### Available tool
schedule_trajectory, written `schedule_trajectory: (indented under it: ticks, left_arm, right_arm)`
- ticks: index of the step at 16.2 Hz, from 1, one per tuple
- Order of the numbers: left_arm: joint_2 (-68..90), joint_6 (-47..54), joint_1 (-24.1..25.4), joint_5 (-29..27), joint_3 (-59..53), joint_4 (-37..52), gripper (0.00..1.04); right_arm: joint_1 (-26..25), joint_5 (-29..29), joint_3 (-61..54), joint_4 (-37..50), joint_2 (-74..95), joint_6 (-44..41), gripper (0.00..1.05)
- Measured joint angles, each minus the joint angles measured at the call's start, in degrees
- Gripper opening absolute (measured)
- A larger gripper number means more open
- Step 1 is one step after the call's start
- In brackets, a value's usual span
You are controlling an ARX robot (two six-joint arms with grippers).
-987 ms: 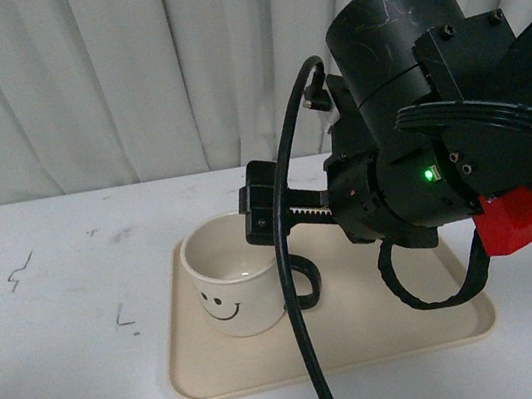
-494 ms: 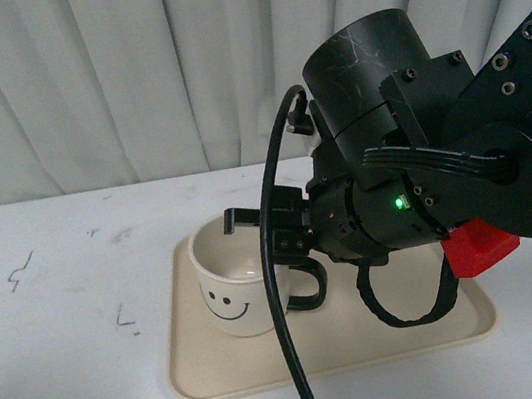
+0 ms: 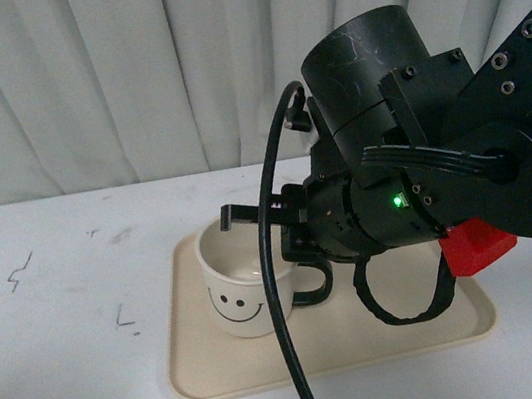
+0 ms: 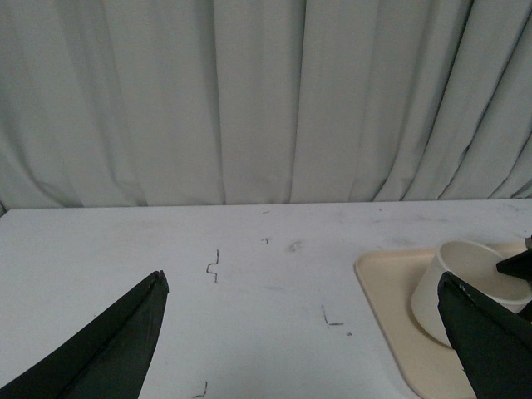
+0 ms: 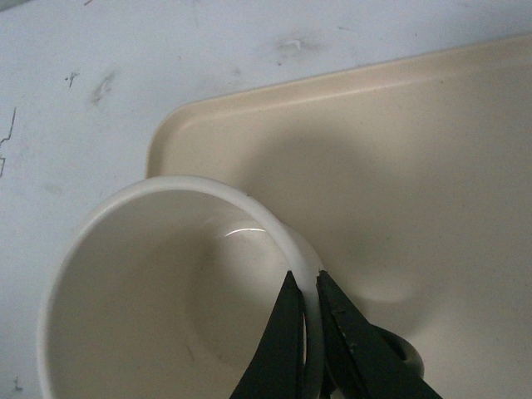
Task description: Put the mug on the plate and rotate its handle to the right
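right gripper [image 5: 306,279] is pinching mug [image 3: 243,289] rim beside handle [image 3: 313,291], jaws narrow. mug is sitting on plate [image 3: 390,342], centre-left of front frame, handle pointing frame-right. Rotation looks about done. Next: release, lift straight off. left gripper [image 4: 301,278] is hanging wide, empty.

Glossy cream enamel-look mug [image 3: 244,300], shiny blk handle [image 3: 312,297], matt beige plastic plate [image 3: 369,337], scuffed white table [image 3: 63,323], cloth curtain [image 3: 126,80]
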Motion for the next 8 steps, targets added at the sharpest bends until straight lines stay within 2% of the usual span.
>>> schedule_trajectory:
  ticks: [3, 8]
  left_arm:
    - [0.0, 0.0, 0.0, 0.0, 0.0, 0.0, 0.98]
    - [0.0, 0.0, 0.0, 0.0, 0.0, 0.0, 0.98]
  right_arm:
    - [-0.2, -0.2, -2.1, -1.6, -3.1, -1.6, 0.03]
    - [-4.3, -3.5, -5.2, -5.6, -13.3, -12.0, 0.03]
